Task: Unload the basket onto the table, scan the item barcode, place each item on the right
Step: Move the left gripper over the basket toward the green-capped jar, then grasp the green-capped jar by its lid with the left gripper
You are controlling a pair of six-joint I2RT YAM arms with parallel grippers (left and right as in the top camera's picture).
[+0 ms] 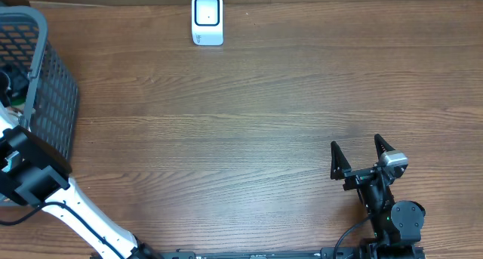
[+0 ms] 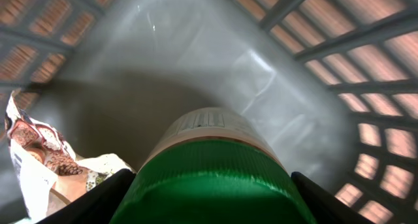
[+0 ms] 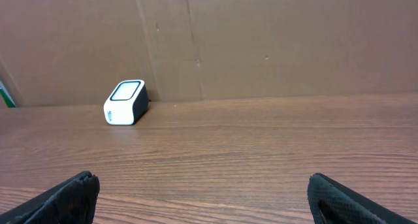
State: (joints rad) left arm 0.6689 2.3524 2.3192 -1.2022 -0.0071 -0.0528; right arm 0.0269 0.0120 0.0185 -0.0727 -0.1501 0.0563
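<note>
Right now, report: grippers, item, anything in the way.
Left gripper in basket, straddling green-capped bottle, grip unconfirmed. Right gripper open, empty, over table. Packet beside bottle; nothing between basket and scanner.

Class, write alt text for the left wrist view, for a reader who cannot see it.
A green-capped bottle fills the foreground between the dark fingers of the left gripper, inside a grey lattice basket. A crumpled snack packet lies to its left.
</note>
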